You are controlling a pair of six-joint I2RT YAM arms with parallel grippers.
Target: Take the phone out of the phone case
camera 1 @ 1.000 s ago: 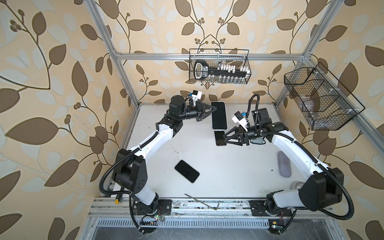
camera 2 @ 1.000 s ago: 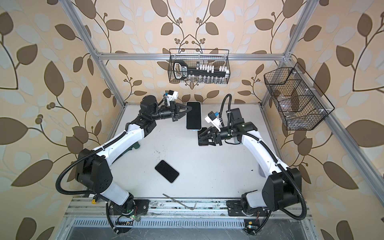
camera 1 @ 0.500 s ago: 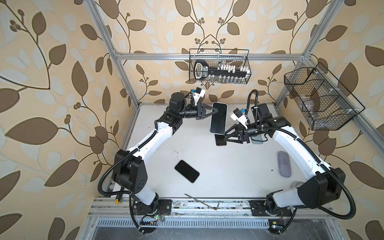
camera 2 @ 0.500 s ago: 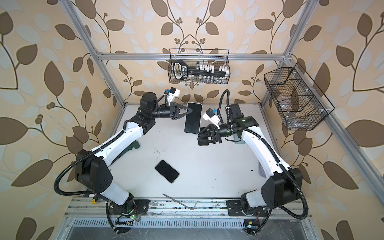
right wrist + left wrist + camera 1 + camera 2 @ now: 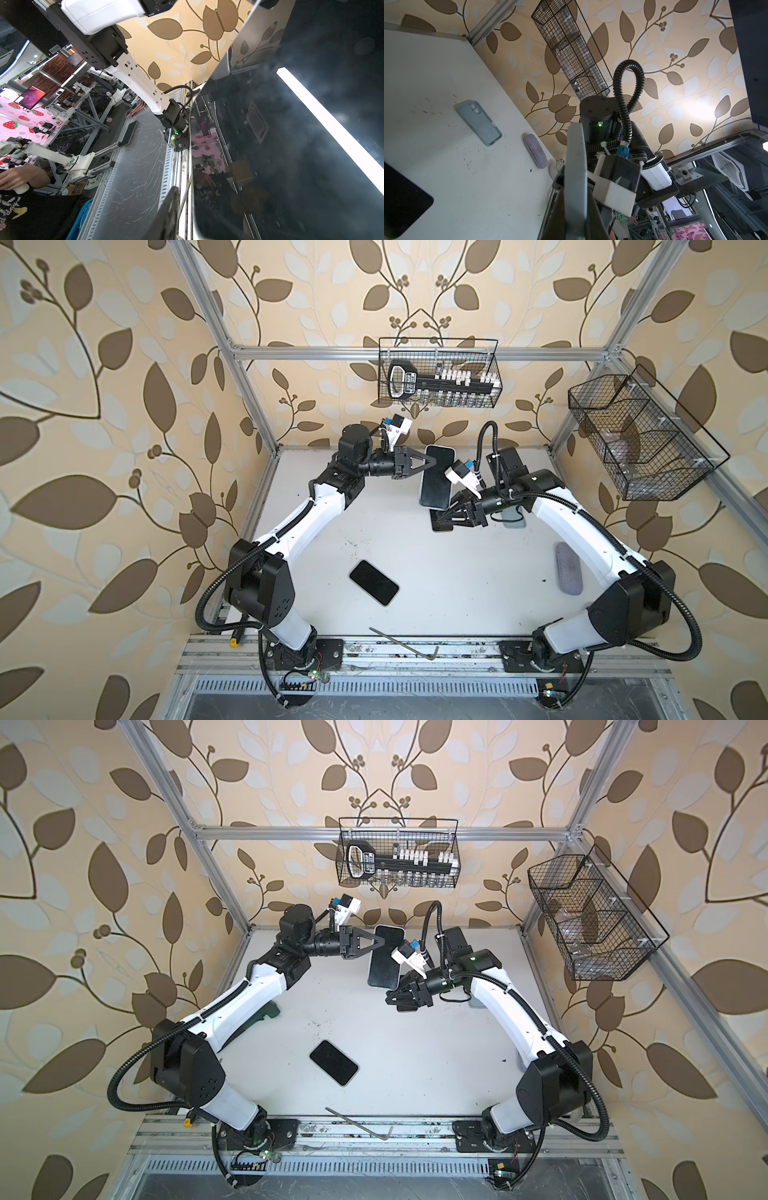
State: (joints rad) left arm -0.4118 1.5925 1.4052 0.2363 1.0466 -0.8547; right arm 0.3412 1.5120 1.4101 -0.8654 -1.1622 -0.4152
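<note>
The phone in its pale phone case (image 5: pixel 434 485) hangs above the table's back middle, screen up, seen in both top views (image 5: pixel 384 965). My left gripper (image 5: pixel 430 462) is shut on the case's far end; the left wrist view shows the grey case edge (image 5: pixel 575 166) clamped between dark fingers. My right gripper (image 5: pixel 440 519) sits at the phone's near end. In the right wrist view the black screen (image 5: pixel 291 145) fills the right half of the frame. One finger (image 5: pixel 168 214) stands beside the phone's edge with a bright gap; the other is hidden.
A black phone (image 5: pixel 374 583) lies front-centre, a dark slab (image 5: pixel 436 526) under the right gripper. An empty blue-grey case (image 5: pixel 479 122) and a grey pouch (image 5: pixel 568 574) lie right. An Allen key (image 5: pixel 403 645) rests on the front rail. Wire baskets (image 5: pixel 438 379) (image 5: pixel 640 435) hang on the walls.
The left gripper turned the cased phone slightly. The right gripper rose and moved in under its near end, its jaws narrowing.
</note>
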